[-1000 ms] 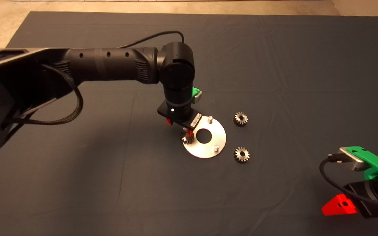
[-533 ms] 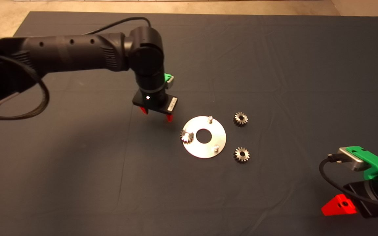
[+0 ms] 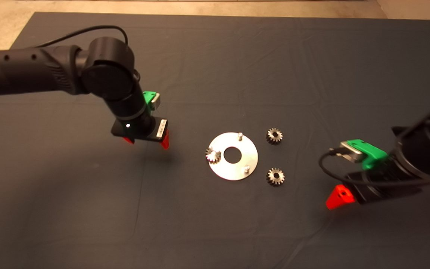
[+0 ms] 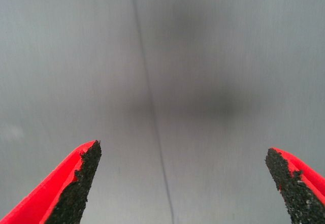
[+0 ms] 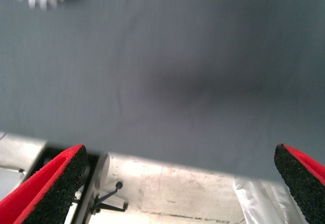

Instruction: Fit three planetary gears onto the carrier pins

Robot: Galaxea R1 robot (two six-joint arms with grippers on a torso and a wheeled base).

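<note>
Item 1, carrier disc [image 3: 233, 170], frame centre: we count 3 pins. The pin at its left edge carries gear 1 [image 3: 212, 155], a second ago still under the left gripper's fingers; the upper pin [image 3: 240, 136] and lower-right pin [image 3: 247, 169] are bare.

Item 2, 2 loose gears on the mat [image 3: 312, 74], right of the disc: upper [image 3: 274, 135], lower [image 3: 275, 176], unmoved.

Item 3, left gripper [image 3: 146, 140]: fingers spread, empty, now withdrawn left of the disc over bare mat.

Item 4, right gripper [image 3: 337, 198]: fingers wide apart, empty, has advanced from the lower-right corner toward the lower gear.

We judge 1 of 3 installed, with the right arm taking over.
</note>
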